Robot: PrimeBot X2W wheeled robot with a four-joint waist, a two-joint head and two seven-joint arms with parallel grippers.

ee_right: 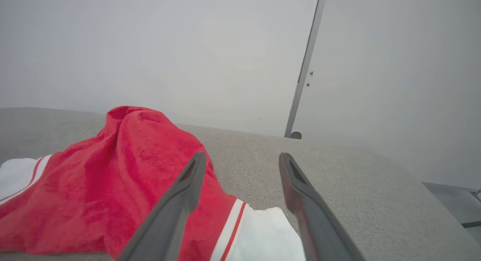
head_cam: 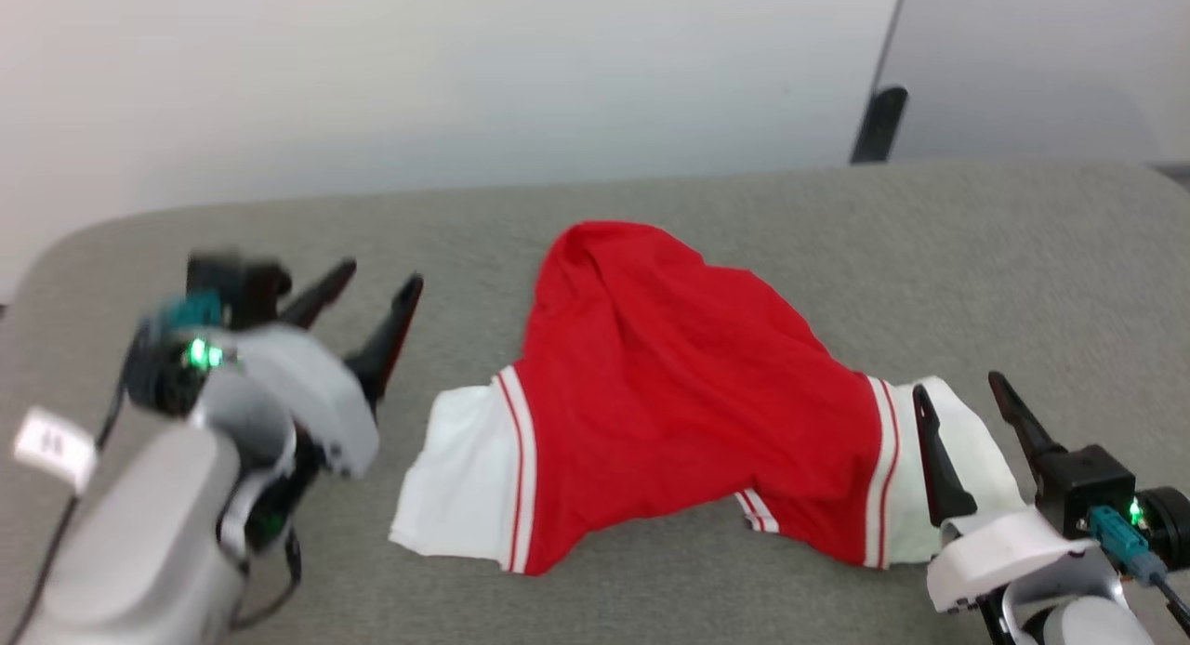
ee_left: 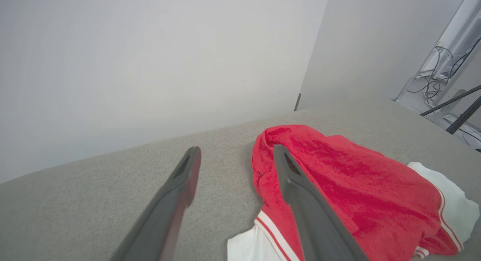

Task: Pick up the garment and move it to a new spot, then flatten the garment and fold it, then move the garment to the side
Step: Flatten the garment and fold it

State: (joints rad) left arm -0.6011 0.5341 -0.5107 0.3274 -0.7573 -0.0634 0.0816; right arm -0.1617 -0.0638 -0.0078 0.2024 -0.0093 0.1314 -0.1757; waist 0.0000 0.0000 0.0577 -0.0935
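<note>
Nothing legible is on offer at this moment. A small white tag (head_cam: pixel 54 448) is spotted beside the left forearm (head_cam: pixel 139 533), low on the left of the head view. Dark marks are carried on it, but they are blurred and cannot be read. On the garment (head_cam: pixel 669 385), spread over the grey worktop (head_cam: pixel 930 245), the side turned up is taken up by red cloth, white sleeves and striped trim, and no number or lettering can be made out there. In both wrist views no writing can be read either.
</note>
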